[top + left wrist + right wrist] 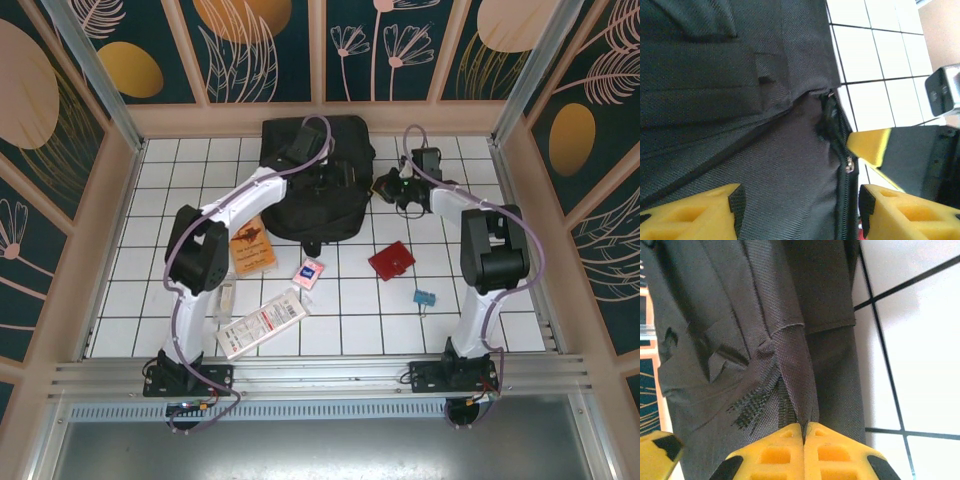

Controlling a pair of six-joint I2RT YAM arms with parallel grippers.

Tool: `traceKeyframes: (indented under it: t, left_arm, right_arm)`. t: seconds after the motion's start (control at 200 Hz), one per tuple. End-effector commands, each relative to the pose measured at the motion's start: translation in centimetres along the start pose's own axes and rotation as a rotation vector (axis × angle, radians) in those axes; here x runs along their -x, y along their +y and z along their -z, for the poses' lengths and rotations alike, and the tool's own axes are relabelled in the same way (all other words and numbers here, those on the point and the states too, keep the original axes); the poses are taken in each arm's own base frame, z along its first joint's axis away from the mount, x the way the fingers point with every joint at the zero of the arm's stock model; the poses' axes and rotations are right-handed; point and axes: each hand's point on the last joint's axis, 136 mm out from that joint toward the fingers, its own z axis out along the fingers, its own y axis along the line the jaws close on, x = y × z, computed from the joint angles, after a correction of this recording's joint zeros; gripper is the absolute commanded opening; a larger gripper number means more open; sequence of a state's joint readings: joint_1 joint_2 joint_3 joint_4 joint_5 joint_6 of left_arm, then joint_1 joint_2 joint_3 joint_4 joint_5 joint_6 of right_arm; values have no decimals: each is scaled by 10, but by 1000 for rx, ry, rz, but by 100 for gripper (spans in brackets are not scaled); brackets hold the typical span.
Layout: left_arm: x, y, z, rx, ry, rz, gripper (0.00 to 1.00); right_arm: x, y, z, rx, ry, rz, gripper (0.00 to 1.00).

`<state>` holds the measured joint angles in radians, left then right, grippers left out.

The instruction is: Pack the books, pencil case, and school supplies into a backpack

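Observation:
The black backpack (315, 210) lies at the back middle of the tiled table. My left gripper (335, 183) hovers open over its right side, its jaws straddling dark fabric (790, 165) and a zipper line (842, 170) with nothing pinched. At the backpack's right edge my right gripper (386, 187) is shut on a fold of the fabric (795, 370); one of its yellow fingers (871, 144) shows beside the zipper. An orange-brown book (252, 246) lies left of the backpack. A pink little box (309, 271), a teal binder clip (424, 297) and a small clear tube (226, 298) rest on the tiles.
A flat red square item (391, 260) lies right of the pink box. A white printed packet (262, 322) sits near the front edge. Wooden walls (330, 118) frame the table on three sides.

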<state>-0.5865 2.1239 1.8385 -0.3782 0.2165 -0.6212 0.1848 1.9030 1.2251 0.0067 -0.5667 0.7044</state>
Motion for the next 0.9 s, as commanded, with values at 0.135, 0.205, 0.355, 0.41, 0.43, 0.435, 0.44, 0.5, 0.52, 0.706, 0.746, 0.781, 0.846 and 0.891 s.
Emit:
traceKeyframes:
  t: [0.135,0.205,0.355,0.41,0.43,0.435,0.44,0.5,0.52,0.706,0.746,0.781,0.846,0.891]
  left_arm:
    - [-8,-7,24,-31,-7,-9,64]
    - [-12,-5,26,-37,-6,-5,64]
    - [-18,2,29,-14,-4,-8,65]
    - [-18,2,30,-12,-6,-12,65]
    - [-19,3,29,-10,-5,-11,65]
    - [-19,3,30,-10,-6,-11,65]
    - [-18,3,30,-9,-7,-12,65]
    - [-18,5,30,-2,-12,-13,65]
    - [-18,5,30,1,-13,-13,65]
    - [-13,7,39,18,-37,-14,67]
    - [-11,9,42,27,-45,-12,68]
    - [-9,11,45,30,-49,-7,68]
    - [-7,13,50,27,-54,2,67]
    - [-9,13,51,24,-48,2,67]
  right_arm:
    - [-62,42,1,150,72,145,19]
    - [-71,44,-2,173,99,163,22]
    - [-82,43,-6,184,132,197,29]
    - [-84,44,-7,185,142,212,32]
    - [-86,44,-8,185,149,217,33]
    - [-86,44,-7,185,149,220,33]
    - [-86,43,-8,184,152,220,33]
    - [-90,44,-11,178,171,246,39]
    - [-90,43,-12,175,176,254,40]
    - [-97,59,-9,216,204,329,48]
    - [-94,63,-1,227,177,342,50]
    - [-89,65,7,236,142,346,51]
    - [-79,67,24,258,79,329,51]
    - [-71,66,34,265,40,306,50]
